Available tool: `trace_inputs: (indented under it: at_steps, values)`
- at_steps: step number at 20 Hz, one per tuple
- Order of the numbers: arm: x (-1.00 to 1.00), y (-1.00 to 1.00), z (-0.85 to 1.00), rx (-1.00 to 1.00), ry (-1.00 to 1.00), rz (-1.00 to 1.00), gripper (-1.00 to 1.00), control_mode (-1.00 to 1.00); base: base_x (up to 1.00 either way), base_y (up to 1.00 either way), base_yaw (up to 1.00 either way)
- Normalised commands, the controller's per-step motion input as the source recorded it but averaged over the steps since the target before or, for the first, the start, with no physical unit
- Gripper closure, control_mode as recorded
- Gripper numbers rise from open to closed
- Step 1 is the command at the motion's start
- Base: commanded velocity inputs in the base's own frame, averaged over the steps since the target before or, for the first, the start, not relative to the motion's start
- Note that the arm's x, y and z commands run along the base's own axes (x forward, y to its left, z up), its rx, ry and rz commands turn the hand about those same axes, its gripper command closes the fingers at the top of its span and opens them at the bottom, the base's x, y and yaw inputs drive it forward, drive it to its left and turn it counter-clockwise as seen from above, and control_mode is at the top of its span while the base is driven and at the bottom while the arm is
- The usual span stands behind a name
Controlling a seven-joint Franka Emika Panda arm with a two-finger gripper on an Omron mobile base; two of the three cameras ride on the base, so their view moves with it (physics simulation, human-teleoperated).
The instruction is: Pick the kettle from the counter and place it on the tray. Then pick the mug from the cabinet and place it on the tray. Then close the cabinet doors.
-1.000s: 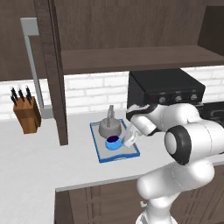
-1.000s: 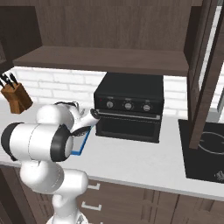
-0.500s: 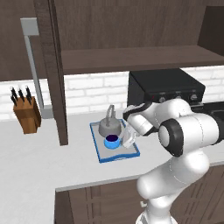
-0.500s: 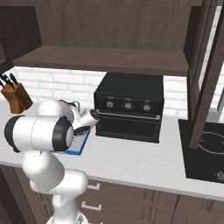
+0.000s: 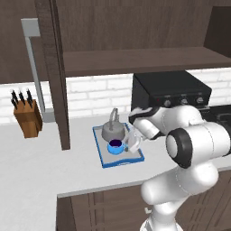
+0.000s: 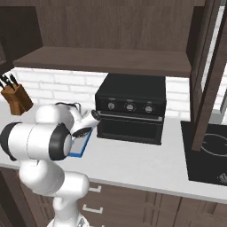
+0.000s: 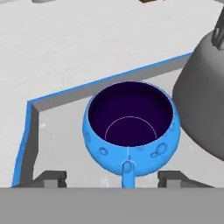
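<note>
Base views flanking the tray (image 5: 103, 159); hand view perhaps just above

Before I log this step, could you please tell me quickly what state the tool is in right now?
Tool: open, holding nothing; its fingertips stand apart either side of the mug handle, on the tray.

The mug (image 7: 130, 131) is bright blue with a dark inside. The kettle (image 7: 203, 105) is grey; the tray (image 7: 57, 144) grey, blue-rimmed.
</note>
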Motion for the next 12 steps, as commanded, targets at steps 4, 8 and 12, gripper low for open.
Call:
trace_inputs:
  at_steps: [4, 8, 12]
  values:
    - [-0.10, -0.05, 0.63, 0.00, 0.00, 0.03, -1.00, -1.00, 0.00, 0.00, 0.00]
    - [-0.43, -0.09, 0.78, 0.01, -0.03, 0.11, -1.00, -1.00, 0.00, 0.00, 0.00]
    - [-0.73, -0.01, 0.65, 0.00, -0.06, 0.21, -1.00, -1.00, 0.00, 0.00, 0.00]
